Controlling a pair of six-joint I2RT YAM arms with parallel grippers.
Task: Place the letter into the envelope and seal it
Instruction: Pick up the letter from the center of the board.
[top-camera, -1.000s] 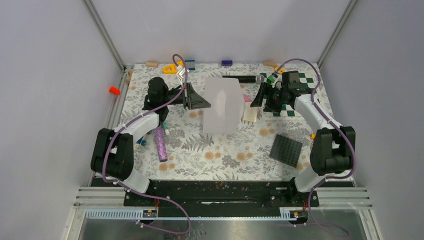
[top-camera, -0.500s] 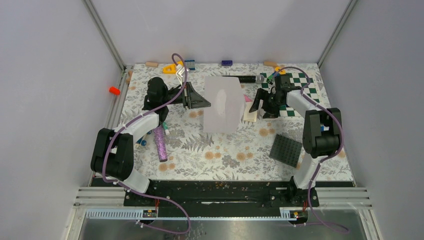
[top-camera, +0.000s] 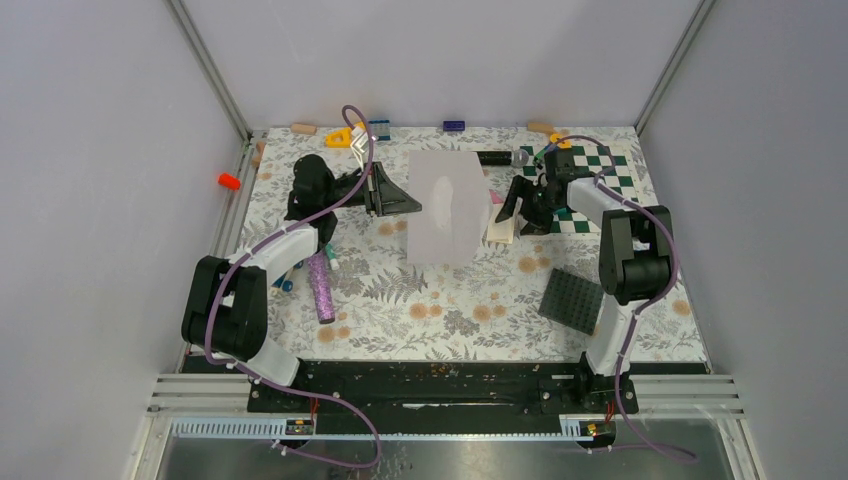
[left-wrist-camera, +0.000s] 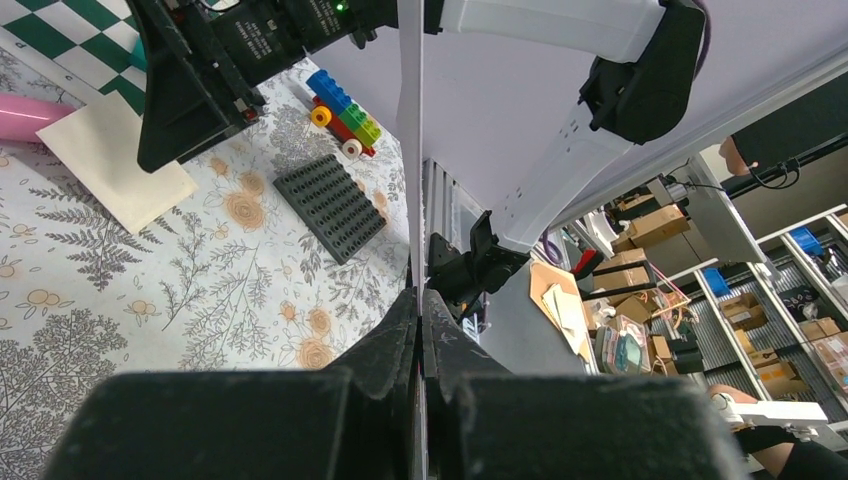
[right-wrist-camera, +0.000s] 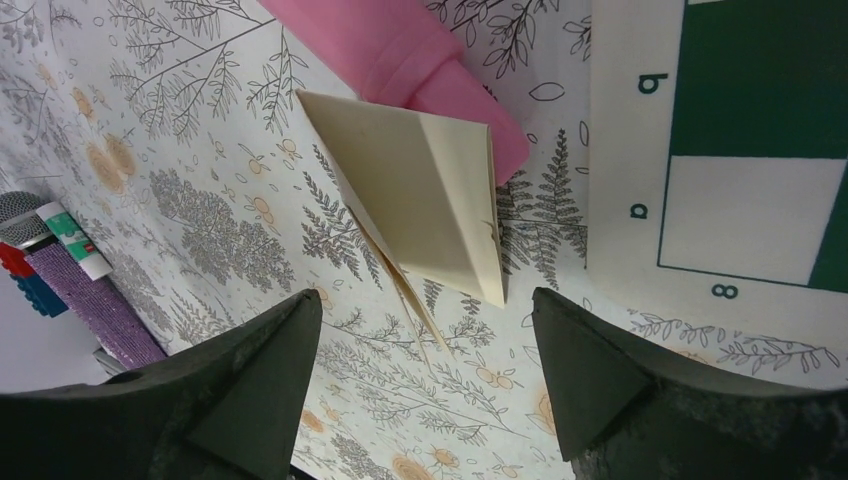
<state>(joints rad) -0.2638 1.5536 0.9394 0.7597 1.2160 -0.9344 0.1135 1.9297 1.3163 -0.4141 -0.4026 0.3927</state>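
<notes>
Seen from above and behind my bases, the fixed camera looks down on the whole floral-patterned table (top-camera: 400, 300). My left wrist camera peers low and rightward across it. My right wrist camera stares straight down, close. All three catch the folded cream paper letter (top-camera: 500, 228), just right of centre.

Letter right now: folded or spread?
Folded. Right wrist view shows the letter as a small cream packet with a diagonal crease and layered edges.
</notes>
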